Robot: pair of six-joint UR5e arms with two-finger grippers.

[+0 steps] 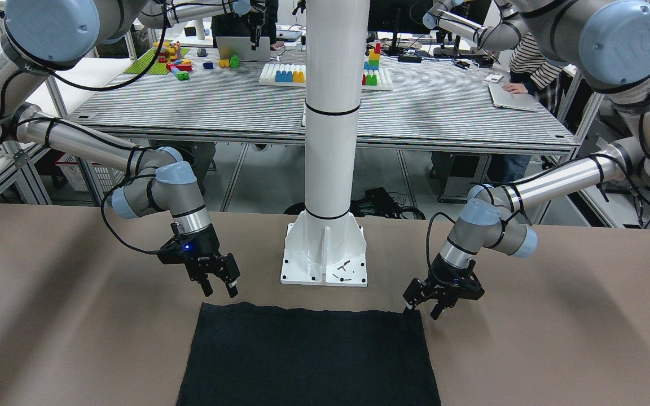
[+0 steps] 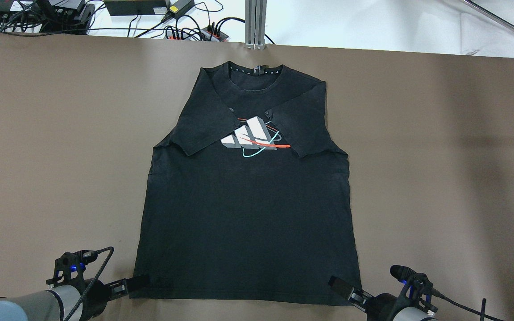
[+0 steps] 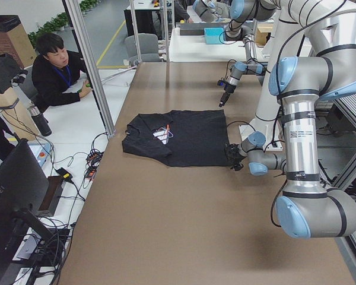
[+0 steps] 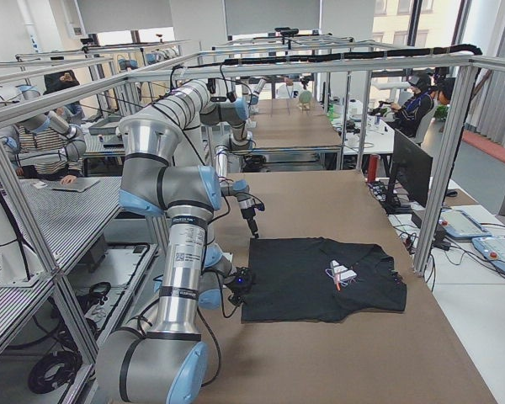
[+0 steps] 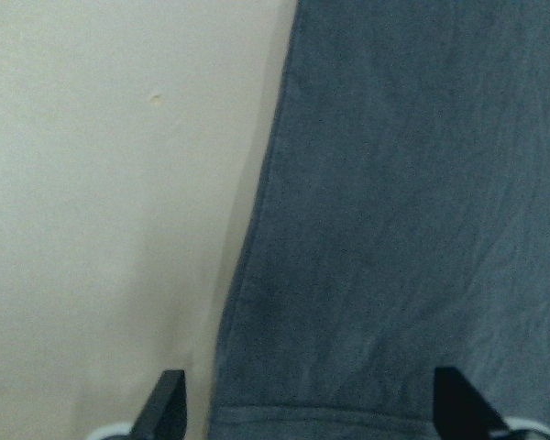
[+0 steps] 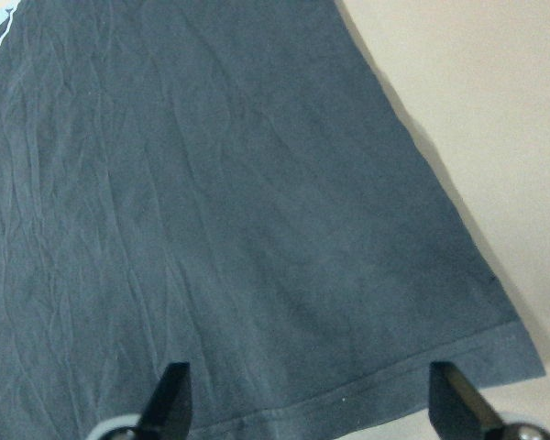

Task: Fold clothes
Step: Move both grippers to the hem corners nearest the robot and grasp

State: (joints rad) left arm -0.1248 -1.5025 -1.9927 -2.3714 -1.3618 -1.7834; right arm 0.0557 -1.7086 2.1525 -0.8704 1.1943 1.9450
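Currently black T-shirt (image 2: 243, 214) lies flat on table (image 2: 60, 133), collar at 12 o'clock, sleeves tucked in. Hem corners: left gripper (image 1: 422, 310) at 7 o'clock, right gripper (image 1: 220, 292) at 5, both spread, empty. Risk: pinching one layer only, or unevenly, would skew the fold.

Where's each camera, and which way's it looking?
Front: across the table, facing left pincer, right pincer.
Overhead: behind them, looking down on whole shirt.
Left side: table's end, left arm nearest.
Right side: opposite end, right arm nearest.
Left wrist: fingertips over a hem corner.
Right wrist: fingertips over other corner.
All share the shirt.
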